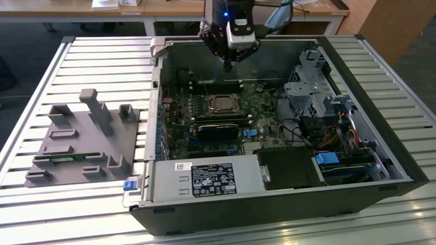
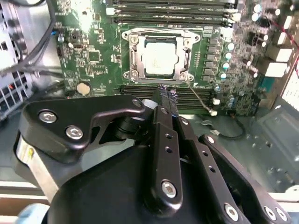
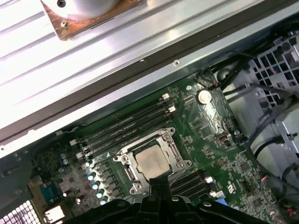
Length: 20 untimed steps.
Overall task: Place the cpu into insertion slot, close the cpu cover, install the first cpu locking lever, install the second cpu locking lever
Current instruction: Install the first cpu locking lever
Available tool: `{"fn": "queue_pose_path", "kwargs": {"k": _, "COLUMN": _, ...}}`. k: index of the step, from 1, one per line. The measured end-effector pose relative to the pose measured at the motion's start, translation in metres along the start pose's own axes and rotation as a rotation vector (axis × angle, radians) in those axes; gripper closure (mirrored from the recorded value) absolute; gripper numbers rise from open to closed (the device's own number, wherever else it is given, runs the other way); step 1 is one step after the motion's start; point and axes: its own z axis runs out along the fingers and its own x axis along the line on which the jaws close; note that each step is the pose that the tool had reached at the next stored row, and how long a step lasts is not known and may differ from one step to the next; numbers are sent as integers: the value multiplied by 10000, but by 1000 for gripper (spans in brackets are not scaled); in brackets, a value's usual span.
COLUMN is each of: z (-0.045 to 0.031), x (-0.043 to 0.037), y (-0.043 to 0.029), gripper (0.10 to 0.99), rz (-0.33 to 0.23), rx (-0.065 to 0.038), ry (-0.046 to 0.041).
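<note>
The cpu (image 1: pixel 221 103) (image 2: pixel 160 58) (image 3: pixel 153 161), a small silver-grey square, lies flat in the socket on the green motherboard inside the open computer case. The cpu cover (image 2: pixel 161 33) (image 3: pixel 125 159), a thin silvery frame, lies down around it. I cannot tell how the locking levers stand. My gripper (image 1: pixel 228 64) (image 2: pixel 167 94) hangs above the board, on the far side of the socket in the exterior view. It is apart from the cpu. Its black fingers (image 3: pixel 161 189) are pressed together with nothing between them.
A silver-grey power supply box (image 1: pixel 204 178) with a label fills the case's near corner. A metal drive cage (image 1: pixel 313 97) with cables stands at the exterior view's right. Memory slots (image 2: pixel 168 11) flank the socket. A grey fixture block (image 1: pixel 81 138) sits on the slatted table beside the case.
</note>
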Motion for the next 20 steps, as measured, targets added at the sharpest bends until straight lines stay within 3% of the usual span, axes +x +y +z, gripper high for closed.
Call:
{"fn": "queue_pose_path", "kwargs": {"k": 6, "z": 40, "x": 1, "y": -2, "gripper": 980, "rz": -1204, "rx": -70, "ry": -25}}
{"fn": "queue_pose_path", "kwargs": {"k": 20, "z": 106, "x": 2, "y": -5, "gripper": 980, "rz": -3751, "rx": -125, "ry": 95}}
